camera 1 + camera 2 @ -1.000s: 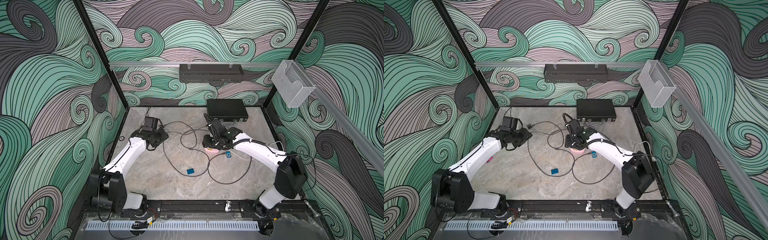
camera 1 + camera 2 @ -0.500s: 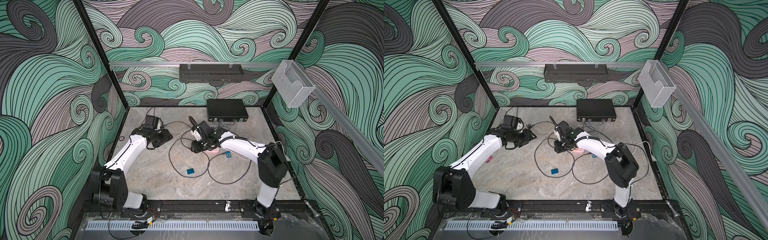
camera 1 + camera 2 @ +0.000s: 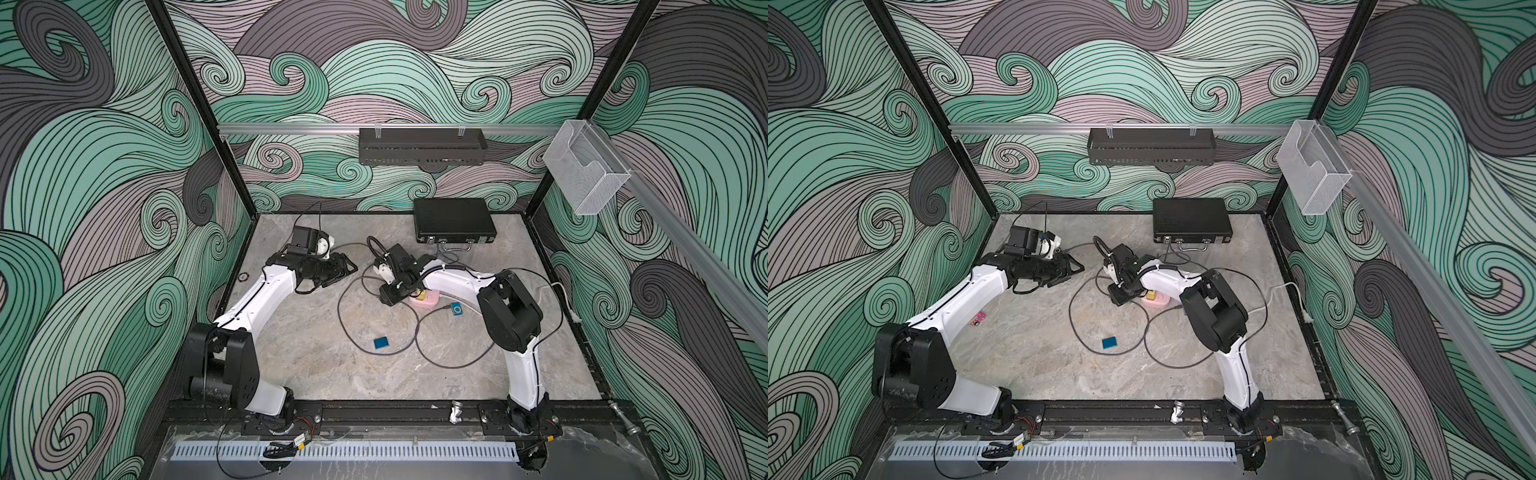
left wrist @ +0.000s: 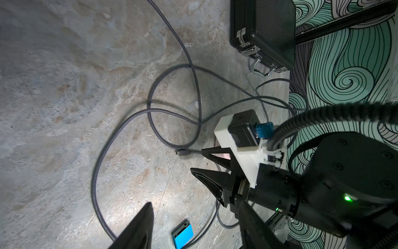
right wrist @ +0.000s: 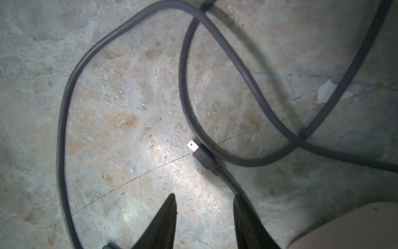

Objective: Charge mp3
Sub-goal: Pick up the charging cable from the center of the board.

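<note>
**Both top views:** Walls (image 3: 83,208) papered in green, grey and mauve swirls enclose a grey marbled tabletop (image 3: 316,374). A black case (image 3: 453,220) lies at the back. A grey cable (image 3: 343,320) loops across the middle. The left gripper (image 3: 347,270) reaches toward the centre. The right gripper (image 3: 390,297) tilts down just beside a pink block (image 3: 431,298). In a top view the small blue mp3 player (image 3: 457,309) lies flat near that block with its round control facing up. It is too small to tell its long axis or which way it points.

**Left wrist:** The left gripper (image 4: 195,204) has its fingers spread wide and holds nothing. A blue rectangular gadget (image 4: 182,235) lies on the table below them.

**Right wrist:** The right gripper (image 5: 204,200) has its fingers partly apart, with bare table between them. The cable runs up against one finger (image 5: 247,217). Its plug (image 5: 203,156) lies flat and diagonal, metal tip pointing away from the gripper.
</note>
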You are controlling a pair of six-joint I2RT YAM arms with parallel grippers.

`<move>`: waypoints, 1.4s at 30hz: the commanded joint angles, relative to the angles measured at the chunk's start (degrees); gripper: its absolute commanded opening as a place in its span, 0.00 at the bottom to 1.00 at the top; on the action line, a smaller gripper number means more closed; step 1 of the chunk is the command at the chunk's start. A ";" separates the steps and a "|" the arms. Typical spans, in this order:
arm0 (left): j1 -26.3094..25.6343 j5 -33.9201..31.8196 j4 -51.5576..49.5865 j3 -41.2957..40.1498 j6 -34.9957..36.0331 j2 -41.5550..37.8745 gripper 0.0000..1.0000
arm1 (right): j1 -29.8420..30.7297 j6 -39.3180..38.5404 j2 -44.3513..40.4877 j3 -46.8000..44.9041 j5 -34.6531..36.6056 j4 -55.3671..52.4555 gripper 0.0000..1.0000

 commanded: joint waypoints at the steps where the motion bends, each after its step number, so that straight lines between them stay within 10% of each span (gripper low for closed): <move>1: -0.46 1.95 1.42 1.54 1.03 1.24 0.62 | -0.37 -4.17 1.76 0.91 2.58 1.11 0.45; 13: -0.46 1.05 1.24 1.82 0.38 1.12 0.62 | -0.39 -8.45 5.42 1.77 -1.24 -0.96 0.35; 23: -0.46 -1.41 -0.14 0.73 0.49 -2.51 0.62 | 3.10 -11.62 4.94 -2.96 8.93 -4.42 0.31; 27: -0.46 -1.59 1.30 -1.17 -1.11 -5.21 0.62 | 3.55 -13.38 5.88 -2.67 9.94 -4.81 0.00; 42: -0.53 4.98 2.26 -9.84 -5.40 -9.41 0.63 | 4.16 -14.80 -13.57 -11.21 0.96 4.86 0.00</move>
